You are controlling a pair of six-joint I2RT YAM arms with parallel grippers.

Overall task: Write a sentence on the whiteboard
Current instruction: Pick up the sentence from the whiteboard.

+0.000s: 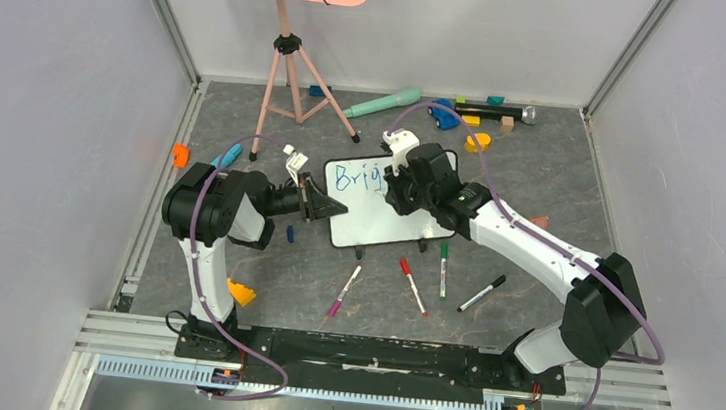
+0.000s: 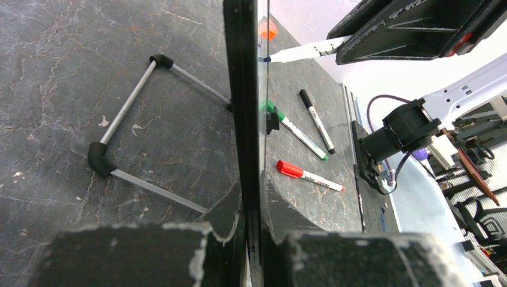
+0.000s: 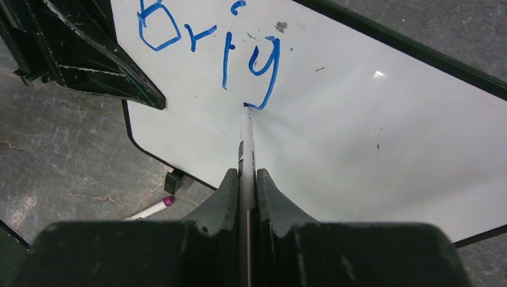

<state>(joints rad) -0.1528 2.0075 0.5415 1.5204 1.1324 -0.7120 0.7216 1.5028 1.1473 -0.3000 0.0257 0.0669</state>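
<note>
The left gripper (image 2: 253, 230) is pressed together on the left edge of the whiteboard (image 1: 388, 217), with one finger on each face of the black frame, so the board stands tilted straight ahead of its fingertips. The right gripper (image 3: 245, 179) pinches a white-barrelled blue marker (image 3: 246, 140) that runs forward from between its fingers, and the tip touches the board at the tail of the last letter. The sentence (image 3: 227, 42) reads only "Brig" and lies just beyond and to the left of that tip. Behind the right gripper, past the board's lower edge, a pink marker (image 1: 344, 292), a red marker (image 1: 412, 285), a green marker (image 1: 442, 268) and a black marker (image 1: 482, 293) lie loose on the table.
</note>
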